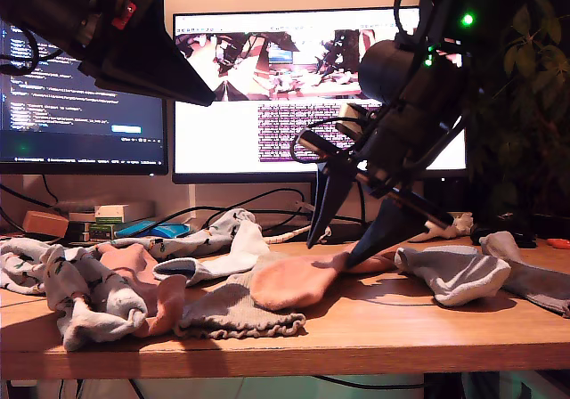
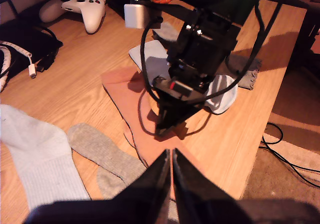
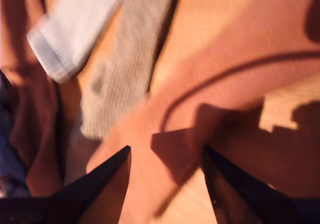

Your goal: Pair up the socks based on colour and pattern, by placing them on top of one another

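Exterior view: my second tool, jaws spread open, stands on the pink sock lying flat on the tabletop; my first tool, closed and empty, hovers above that sock.

Exterior: low at counter edge, facing monitors. Wrist views: high and close, sharing salmon-pink sock.

On the desk, a flat sock lies over another sock at the centre. A heap of socks lies toward the exterior view's left, and two more socks toward its right. Monitors stand behind.
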